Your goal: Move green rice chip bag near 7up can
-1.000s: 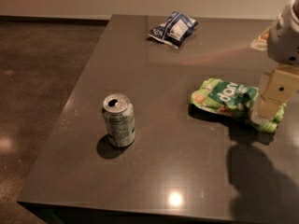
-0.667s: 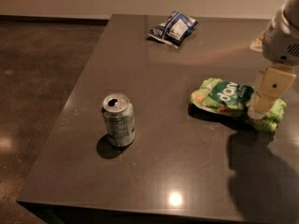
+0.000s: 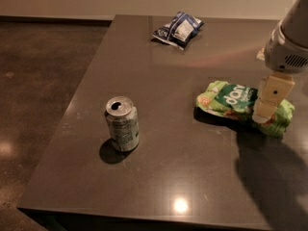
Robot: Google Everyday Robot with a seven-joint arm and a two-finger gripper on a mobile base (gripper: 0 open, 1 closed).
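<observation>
The green rice chip bag (image 3: 228,100) lies flat on the right side of the dark table (image 3: 192,177), its white letters facing up. The 7up can (image 3: 122,124) stands upright at the left of the table, its silver top with the tab opening showing, well apart from the bag. My gripper (image 3: 264,115) comes down from the upper right and sits over the right end of the bag, hiding part of it. I cannot tell whether it is touching the bag.
A dark blue and white snack bag (image 3: 178,29) lies at the far edge of the table. The table's left edge (image 3: 72,114) drops to a brown floor. The arm's shadow falls on the front right of the table.
My gripper has shifted a little to the left over the right end of the green bag. The bag and the can have not moved.
</observation>
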